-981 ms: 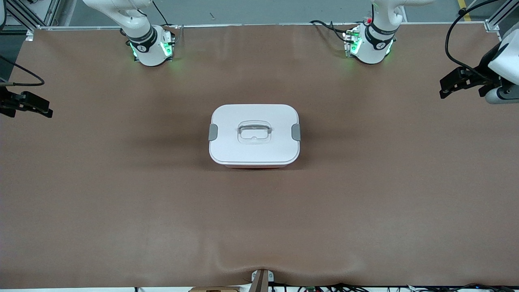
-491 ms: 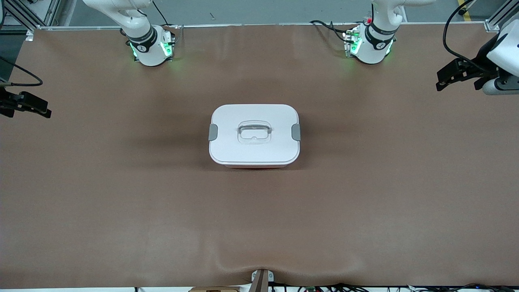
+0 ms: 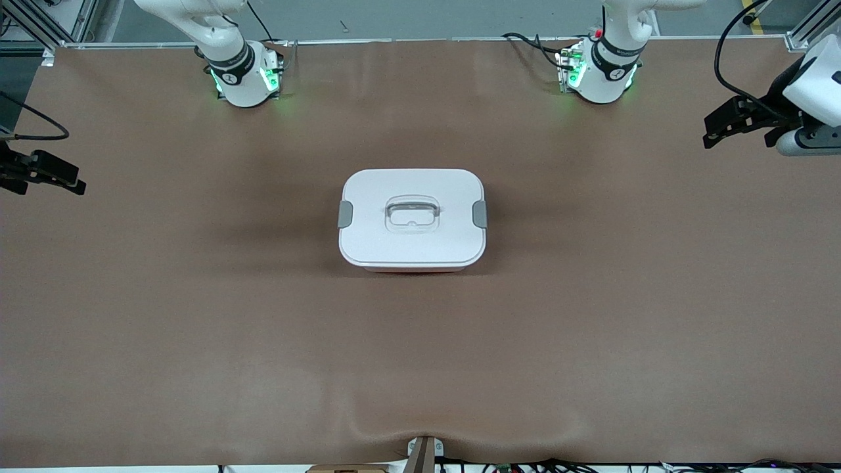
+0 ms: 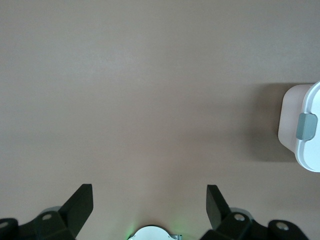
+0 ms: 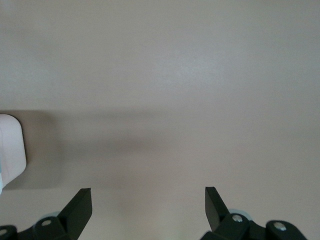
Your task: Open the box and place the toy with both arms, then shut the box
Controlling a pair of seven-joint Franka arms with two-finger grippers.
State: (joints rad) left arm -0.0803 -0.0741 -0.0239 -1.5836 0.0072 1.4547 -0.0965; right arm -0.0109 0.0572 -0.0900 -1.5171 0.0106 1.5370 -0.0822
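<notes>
Left gripper (image 3: 711,131): up over the worktop's edge at the left arm's end, well apart from the box; in the left wrist view (image 4: 149,210) its fingers stand wide apart with worktop and part of a white arm base between them, nothing held
Right gripper (image 3: 73,184): over the worktop's edge at the right arm's end, likewise well away from the box; in the right wrist view (image 5: 148,209) the fingers are spread wide and hold nothing
Box (image 3: 412,220): white, rounded corners, standing in the middle of the worktop (image 3: 591,328) between the two arms
Lid (image 3: 420,190): seated flat on the box, clear handle (image 3: 412,215) folded into its recess, a grey latch (image 3: 345,214) at the right arm's end and another (image 3: 480,214) at the left arm's end, both lying against the box's sides
Toy: none to be seen on the worktop; whether one is inside the shut box cannot be told
Just changed: over the last second the left gripper has moved a little at the same height; the right gripper has barely shifted; the box has not moved
What that means: a judgement only; both arms are standing clear of a shut box, which suits a box closed over the toy as well as one waiting to be opened
Writing: no brand, label or lettering readable anywhere; green lights glow at both arm bases
</notes>
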